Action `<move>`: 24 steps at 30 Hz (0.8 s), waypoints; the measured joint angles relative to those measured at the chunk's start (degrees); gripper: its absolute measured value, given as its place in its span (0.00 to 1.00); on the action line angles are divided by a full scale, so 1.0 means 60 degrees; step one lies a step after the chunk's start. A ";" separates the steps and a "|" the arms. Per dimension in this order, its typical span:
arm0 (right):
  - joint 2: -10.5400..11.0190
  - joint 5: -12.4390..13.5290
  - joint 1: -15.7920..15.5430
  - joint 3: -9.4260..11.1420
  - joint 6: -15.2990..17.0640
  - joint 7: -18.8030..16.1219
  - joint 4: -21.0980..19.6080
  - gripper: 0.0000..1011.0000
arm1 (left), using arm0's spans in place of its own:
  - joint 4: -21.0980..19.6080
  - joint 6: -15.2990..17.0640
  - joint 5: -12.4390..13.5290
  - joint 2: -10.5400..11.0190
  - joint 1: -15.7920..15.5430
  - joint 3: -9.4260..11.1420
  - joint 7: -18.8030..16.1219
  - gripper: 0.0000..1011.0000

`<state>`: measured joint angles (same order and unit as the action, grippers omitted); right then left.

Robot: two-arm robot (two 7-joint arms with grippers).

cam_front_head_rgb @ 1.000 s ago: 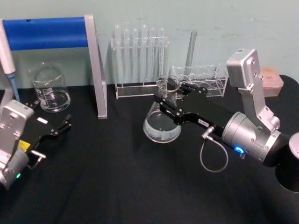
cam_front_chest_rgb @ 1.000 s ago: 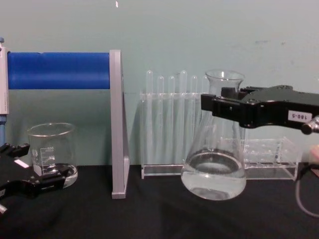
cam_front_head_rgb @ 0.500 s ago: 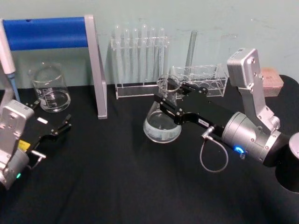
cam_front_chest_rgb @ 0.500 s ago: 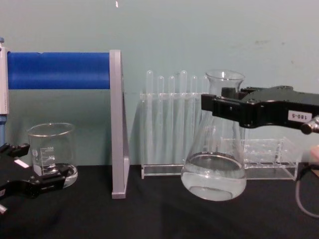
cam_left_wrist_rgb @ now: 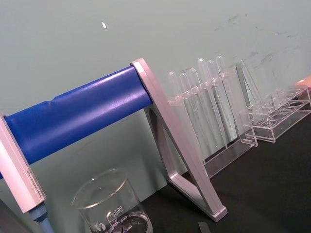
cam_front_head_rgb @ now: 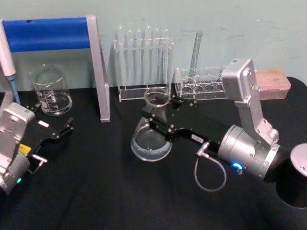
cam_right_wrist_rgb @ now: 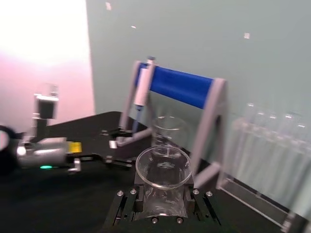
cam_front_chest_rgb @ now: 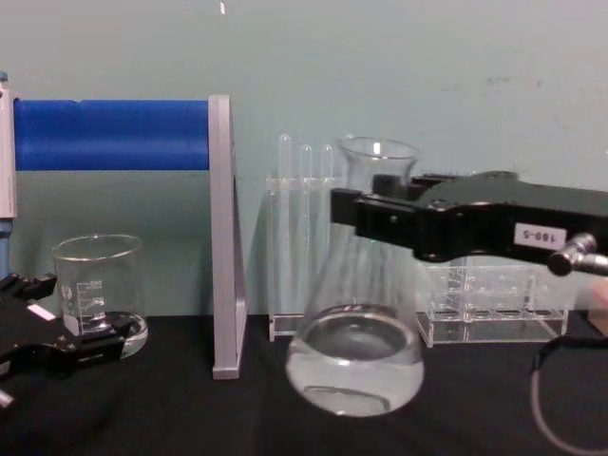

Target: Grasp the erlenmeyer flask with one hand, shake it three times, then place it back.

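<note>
The erlenmeyer flask point(cam_front_head_rgb: 151, 139) is clear glass with some clear liquid in its wide base. My right gripper point(cam_front_head_rgb: 160, 115), the hand with the small numbered label, is shut on its neck. In the chest view the flask point(cam_front_chest_rgb: 355, 366) hangs slightly tilted just above the black table, with the gripper point(cam_front_chest_rgb: 369, 214) clamped below the flared rim. The right wrist view looks down into the flask rim point(cam_right_wrist_rgb: 163, 167) between the gripper's jaws point(cam_right_wrist_rgb: 163, 201). My left gripper point(cam_front_head_rgb: 52, 118) rests open at the table's left, near the beaker.
A short glass beaker point(cam_front_head_rgb: 49, 91) stands at the back left, next to a blue-barred metal stand point(cam_front_head_rgb: 98, 72) and a pipette point(cam_front_head_rgb: 7, 57). A test tube rack point(cam_front_head_rgb: 144, 62) and a low clear rack point(cam_front_head_rgb: 199, 84) line the back wall. A pinkish block point(cam_front_head_rgb: 272, 84) sits at the back right.
My right gripper has swung the flask leftward and nearer to me, away from the clear rack. The liquid sits lower and closer in the chest view. The left arm has not moved.
</note>
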<state>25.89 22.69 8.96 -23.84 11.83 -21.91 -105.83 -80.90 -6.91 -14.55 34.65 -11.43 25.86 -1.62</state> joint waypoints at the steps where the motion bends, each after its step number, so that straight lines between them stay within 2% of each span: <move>1: 0.0024 0.0039 -0.0036 -0.0081 0.0010 -0.0072 -0.0108 0.45 | 0.0000 0.0000 0.0000 0.0000 0.0000 0.0001 0.0000 0.99; 14: 0.0353 0.0387 -0.0247 -0.0772 0.0062 -0.0583 -0.0844 0.45 | 0.0000 0.0000 0.0000 0.0000 0.0000 0.0001 0.0000 0.99; 24: 0.0554 0.0573 -0.0251 -0.0977 0.0025 -0.0662 -0.0991 0.45 | 0.0000 0.0000 0.0000 0.0000 0.0000 0.0000 0.0000 0.99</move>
<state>29.21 26.13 7.45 -29.70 11.98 -25.89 -111.78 -80.90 -6.91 -14.55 34.65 -11.43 25.86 -1.62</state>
